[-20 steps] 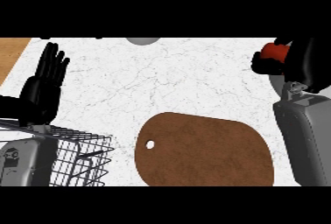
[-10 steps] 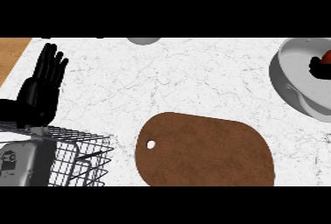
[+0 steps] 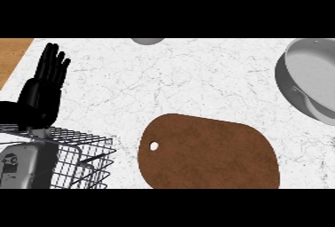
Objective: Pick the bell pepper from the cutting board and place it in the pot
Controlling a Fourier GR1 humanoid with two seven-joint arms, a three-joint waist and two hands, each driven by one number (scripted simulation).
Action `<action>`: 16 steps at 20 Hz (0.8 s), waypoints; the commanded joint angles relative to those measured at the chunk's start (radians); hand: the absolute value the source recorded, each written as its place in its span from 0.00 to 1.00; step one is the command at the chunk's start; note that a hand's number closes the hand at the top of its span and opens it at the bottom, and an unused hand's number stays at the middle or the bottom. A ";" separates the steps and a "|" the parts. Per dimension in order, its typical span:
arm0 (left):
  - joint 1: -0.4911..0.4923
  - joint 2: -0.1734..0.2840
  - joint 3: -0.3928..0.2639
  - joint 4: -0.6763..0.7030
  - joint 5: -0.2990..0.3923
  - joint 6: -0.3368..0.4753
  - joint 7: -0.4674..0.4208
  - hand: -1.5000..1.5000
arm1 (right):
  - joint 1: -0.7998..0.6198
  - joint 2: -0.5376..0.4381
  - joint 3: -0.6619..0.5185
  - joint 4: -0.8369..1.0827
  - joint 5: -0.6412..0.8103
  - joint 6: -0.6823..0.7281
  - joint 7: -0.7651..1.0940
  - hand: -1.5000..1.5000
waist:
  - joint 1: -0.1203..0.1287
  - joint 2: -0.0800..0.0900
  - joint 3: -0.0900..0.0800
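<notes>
The brown cutting board [image 3: 209,153] lies bare at the lower middle of the head view, its small hole toward the left. The grey pot [image 3: 313,75] stands at the right edge, cut off by the frame; the part of its inside that shows holds nothing. No bell pepper is visible anywhere. My left hand [image 3: 40,95] rests open at the left edge, fingers straight and pointing up, far from both board and pot. My right hand does not show.
A wire basket [image 3: 72,162] stands at the lower left, partly behind my left forearm. A grey rounded object [image 3: 148,41] peeks in at the top edge. A wooden surface [image 3: 12,53] borders the white marble counter at top left.
A second ago my right hand held the red pepper at the upper right; half a second ago it was over the pot at the right edge. Now hand and pepper are out of view.
</notes>
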 commanded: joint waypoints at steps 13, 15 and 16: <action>0.041 -0.022 -0.016 0.003 0.008 -0.006 -0.006 0.50 | -0.178 -0.097 -0.145 0.641 -0.167 0.084 -0.311 0.00 | 0.030 0.012 -0.003; -0.014 -0.004 0.012 0.061 0.038 -0.028 -0.016 0.50 | -0.221 -0.084 -0.111 0.669 -0.145 0.097 -0.341 0.00 | 0.023 0.013 -0.004; -0.028 -0.017 -0.008 0.036 0.019 -0.006 0.000 0.50 | -0.219 -0.108 -0.146 0.698 -0.172 0.069 -0.406 0.00 | 0.030 0.017 -0.003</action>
